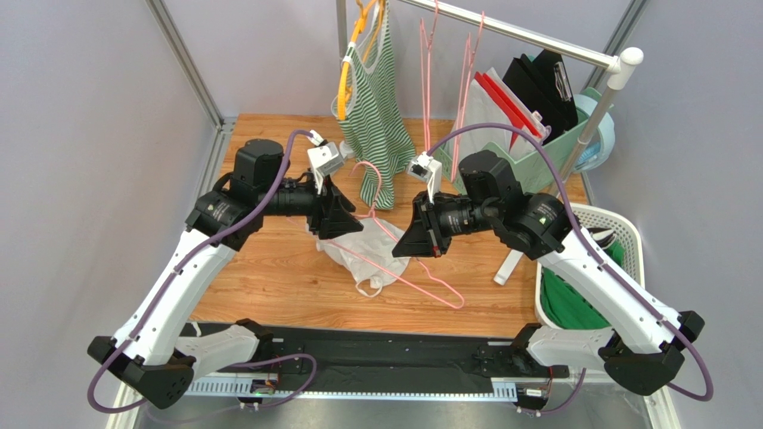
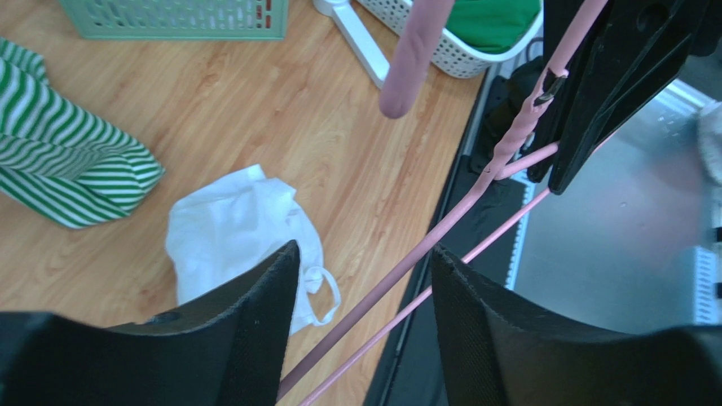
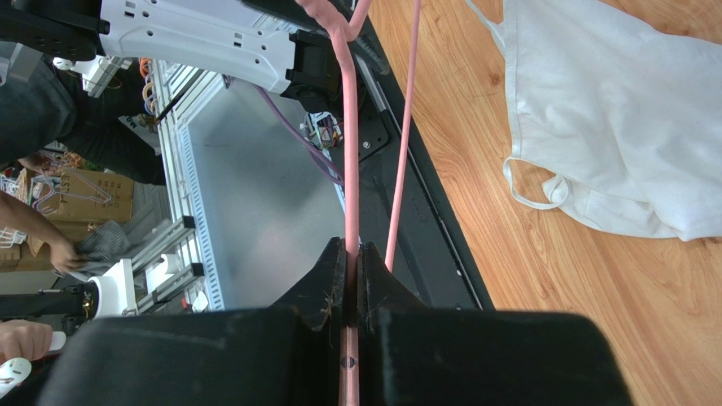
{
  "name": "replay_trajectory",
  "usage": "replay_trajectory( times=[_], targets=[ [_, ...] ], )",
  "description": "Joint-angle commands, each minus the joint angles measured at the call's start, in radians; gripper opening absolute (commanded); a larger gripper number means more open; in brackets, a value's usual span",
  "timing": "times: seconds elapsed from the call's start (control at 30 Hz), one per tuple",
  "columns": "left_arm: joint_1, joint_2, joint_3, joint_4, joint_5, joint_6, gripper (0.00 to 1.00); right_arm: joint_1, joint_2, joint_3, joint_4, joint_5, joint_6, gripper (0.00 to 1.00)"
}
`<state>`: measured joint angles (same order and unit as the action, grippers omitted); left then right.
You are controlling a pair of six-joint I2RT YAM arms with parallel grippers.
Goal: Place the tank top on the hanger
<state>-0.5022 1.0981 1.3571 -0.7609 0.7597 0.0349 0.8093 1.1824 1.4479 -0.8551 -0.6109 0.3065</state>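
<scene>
Right wrist view showed your right tool (image 3: 352,258) clamped tight on the pink hanger (image 3: 347,152); your left tool (image 2: 364,249) stood with jaws parted around the hanger's wires, and the white tank top (image 2: 229,228) lay crumpled on the desk (image 2: 254,110) below

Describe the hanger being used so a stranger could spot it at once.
Look at the middle of the wooden table, just above the crumpled white tank top. The thin pink wire hanger there is clamped in the right gripper; its pink twins hang on the rail, and the yellow one is thicker.
</scene>
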Motion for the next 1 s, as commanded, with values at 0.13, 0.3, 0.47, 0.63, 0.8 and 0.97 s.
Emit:
replay_trajectory(
  times=[0.13,0.3,0.47,0.63,0.8,0.97],
  targets=[
    [0.002,-0.052,-0.058,0.089,0.098,-0.066,0.32,-0.018,0.0,0.025,0.054,-0.013,-0.015,0.0],
    [0.002,-0.06,-0.085,0.075,0.098,-0.072,0.1,-0.021,0.022,0.005,0.06,0.066,-0.052,0.0],
    [0.001,-0.087,-0.116,0.069,0.098,-0.067,0.0,-0.021,0.052,0.012,0.082,0.143,-0.081,0.0],
    [0.002,-0.122,-0.145,0.064,0.056,-0.044,0.0,-0.019,0.057,0.012,0.103,0.238,-0.101,0.08],
    [0.002,-0.158,-0.164,0.025,-0.048,0.028,0.0,-0.021,0.071,0.02,0.093,0.28,-0.11,0.45],
    [0.001,-0.176,-0.173,-0.025,-0.174,0.092,0.0,-0.021,0.085,0.028,0.08,0.348,-0.101,0.76]
  ],
)
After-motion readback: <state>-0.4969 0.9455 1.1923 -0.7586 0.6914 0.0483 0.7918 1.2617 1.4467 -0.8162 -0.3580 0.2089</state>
